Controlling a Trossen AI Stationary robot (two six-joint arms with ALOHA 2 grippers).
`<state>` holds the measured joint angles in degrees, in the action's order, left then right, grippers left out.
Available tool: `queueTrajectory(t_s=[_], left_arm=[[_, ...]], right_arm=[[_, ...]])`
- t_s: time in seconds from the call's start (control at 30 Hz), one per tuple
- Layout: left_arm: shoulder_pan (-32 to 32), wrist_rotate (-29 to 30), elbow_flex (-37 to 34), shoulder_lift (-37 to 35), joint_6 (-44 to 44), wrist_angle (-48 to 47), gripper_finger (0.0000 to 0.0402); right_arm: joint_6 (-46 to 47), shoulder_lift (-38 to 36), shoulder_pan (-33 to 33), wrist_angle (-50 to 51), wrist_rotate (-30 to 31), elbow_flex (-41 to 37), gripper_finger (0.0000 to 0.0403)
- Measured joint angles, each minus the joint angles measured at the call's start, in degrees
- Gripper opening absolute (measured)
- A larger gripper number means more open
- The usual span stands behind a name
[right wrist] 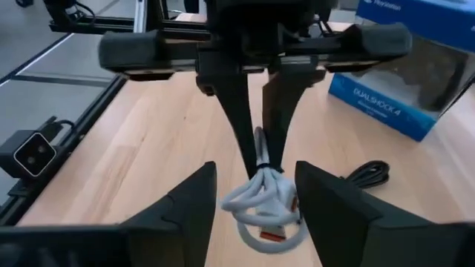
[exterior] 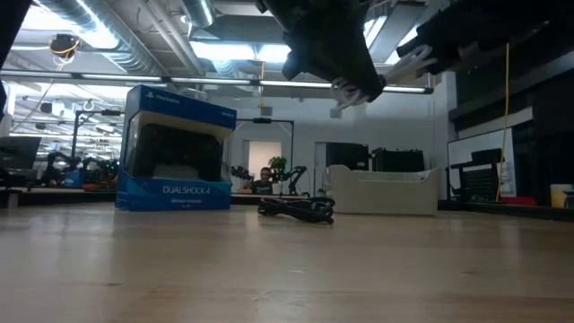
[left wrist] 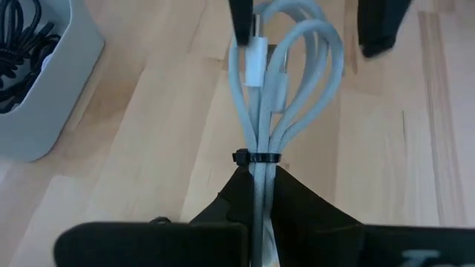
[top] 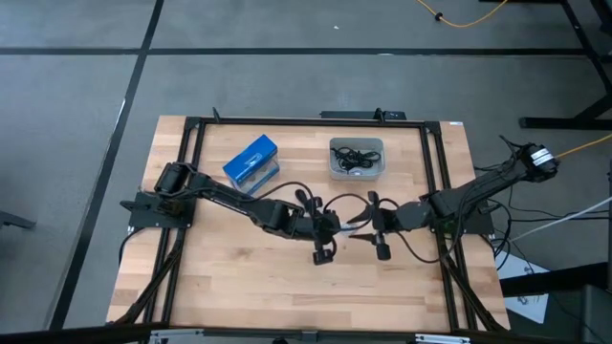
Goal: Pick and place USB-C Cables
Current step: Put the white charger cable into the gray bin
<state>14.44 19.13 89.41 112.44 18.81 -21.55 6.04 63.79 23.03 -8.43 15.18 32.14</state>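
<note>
A silver-white USB-C cable bundle (left wrist: 286,81), bound by a thin black tie (left wrist: 256,157), hangs in the air between my two grippers; it also shows in the high view (top: 350,222) and the low view (exterior: 354,88). My left gripper (left wrist: 257,194) is shut on it. My right gripper (right wrist: 256,215) is open, one finger on either side of the bundle's looped end (right wrist: 263,204); I cannot tell whether they touch it. A black cable (exterior: 297,208) lies on the table. More black cables lie in the grey bin (top: 357,159). My left gripper pinches the silver-white bundle between its two fingers just behind the black tie (left wrist: 257,174), at the end away from the loops. The fingers come slanting down from the table's left and lie along the bundle. The bundle is lifted clear of the table, and its loops and plugs (left wrist: 254,63) stick out forward.
A blue DualShock 4 box (top: 251,162) stands at the far left of the table. The grey bin stands at the far middle. A black frame (top: 196,143) runs around the table's edges. Bare wood lies toward the near edge.
</note>
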Motion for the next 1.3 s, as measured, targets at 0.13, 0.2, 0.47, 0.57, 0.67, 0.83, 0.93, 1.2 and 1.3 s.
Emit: queueTrajectory(t_s=[0.13,0.2,0.47,0.57,0.67,0.83,0.93,1.2,1.3], left_arm=[[0.0,1.7,0.0,0.0,-0.9,1.6,0.0017],[0.2,2.1,0.0,0.0,-1.6,1.9,0.0017],[0.3,2.9,0.0,0.0,-2.5,1.8,0.0017],[0.3,2.9,0.0,0.0,-2.5,1.8,0.0017],[0.3,2.9,0.0,0.0,-2.5,1.8,0.0017],[0.3,3.0,0.0,0.0,-2.5,1.8,0.0034],[0.2,3.1,0.0,0.0,-2.5,1.8,0.0054],[0.5,3.5,0.0,-0.8,-2.5,0.3,0.0068],[0.9,4.8,0.0,-1.7,-2.5,-1.4,0.0069]], right_arm=[[1.3,0.9,0.0,0.9,0.1,0.0,0.0187],[1.3,1.5,0.0,1.1,0.2,0.0,0.0187],[1.3,2.8,0.0,1.1,1.6,0.0,0.0186],[1.3,2.8,0.0,1.1,3.4,0.0,0.0170],[1.4,2.8,0.0,1.2,3.6,0.0,0.0132],[1.4,2.8,0.0,1.2,3.6,0.0,0.0034],[2.9,2.8,0.0,1.2,5.0,0.0,0.0033],[2.8,2.9,0.0,1.1,7.6,0.0,0.0033],[2.9,2.8,0.0,1.7,8.3,0.0,0.0033]])
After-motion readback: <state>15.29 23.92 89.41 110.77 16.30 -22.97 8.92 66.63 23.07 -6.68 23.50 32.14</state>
